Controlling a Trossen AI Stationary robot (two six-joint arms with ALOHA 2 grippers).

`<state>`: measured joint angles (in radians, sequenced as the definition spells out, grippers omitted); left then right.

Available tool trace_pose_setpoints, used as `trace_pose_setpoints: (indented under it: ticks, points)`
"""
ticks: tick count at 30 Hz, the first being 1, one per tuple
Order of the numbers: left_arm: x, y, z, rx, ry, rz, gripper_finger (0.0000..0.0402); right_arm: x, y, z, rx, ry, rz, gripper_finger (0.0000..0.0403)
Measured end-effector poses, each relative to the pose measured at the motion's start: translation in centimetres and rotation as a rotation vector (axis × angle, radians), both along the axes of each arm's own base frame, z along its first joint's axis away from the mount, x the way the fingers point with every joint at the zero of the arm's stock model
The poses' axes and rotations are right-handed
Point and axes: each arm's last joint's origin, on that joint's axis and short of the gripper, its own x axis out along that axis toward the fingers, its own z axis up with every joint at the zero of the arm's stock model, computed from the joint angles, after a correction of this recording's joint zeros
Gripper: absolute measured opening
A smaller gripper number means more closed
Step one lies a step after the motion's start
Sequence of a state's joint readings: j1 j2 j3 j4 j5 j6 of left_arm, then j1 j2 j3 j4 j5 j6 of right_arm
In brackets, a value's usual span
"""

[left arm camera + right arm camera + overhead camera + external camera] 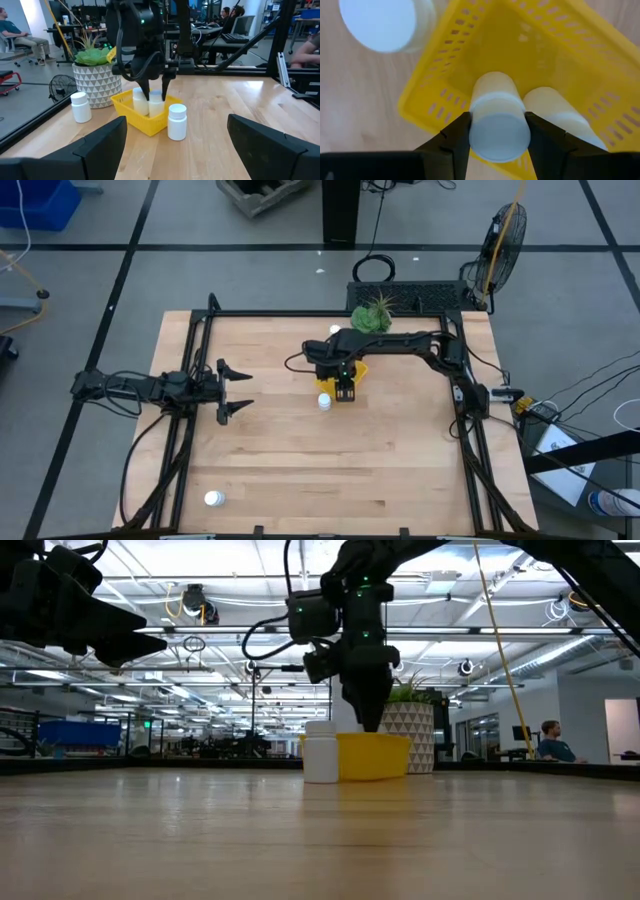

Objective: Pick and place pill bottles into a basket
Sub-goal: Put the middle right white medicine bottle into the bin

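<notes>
**A:** Eyes on the yellow basket (131, 114), sitting mid-table just in front of the potted plant (373, 317). Two pill bottles stand inside it, side by side.

**B:** And the right gripper (497, 131) is straight above that basket, pointing down. Its jaws are nearly closed, pinching the cap of one bottle (496, 122) between them. The second bottle in the basket (559, 117) touches the held one.

**A:** A third bottle (177, 121) stands upright on the wood just outside the basket, close against its wall.

**B:** Another bottle (80, 107) stands beside the plant pot, on the far side of the basket from that one.

**A:** And one more bottle (213, 499) sits well apart from everything, near the table's front edge on the left side.

**B:** The left gripper (231, 391) hangs over the left part of the table, jaws spread fully wide, nothing between them, well clear of the basket.

**A:** Beyond the table, a seated person (551, 743) shows in the room.
</notes>
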<state>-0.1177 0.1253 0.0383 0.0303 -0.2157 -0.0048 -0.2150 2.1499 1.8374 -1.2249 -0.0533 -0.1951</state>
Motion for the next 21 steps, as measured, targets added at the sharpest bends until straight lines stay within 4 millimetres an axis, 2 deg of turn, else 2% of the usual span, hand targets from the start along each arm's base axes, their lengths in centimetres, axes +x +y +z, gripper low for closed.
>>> trace_pose_setpoints:
  ticks: [21]
  points:
    - [0.0, 0.0, 0.0, 0.0, 0.0, 0.0, 0.0351, -1.0, -2.7, -0.1, -0.024, 0.022, -0.036, 0.0149]
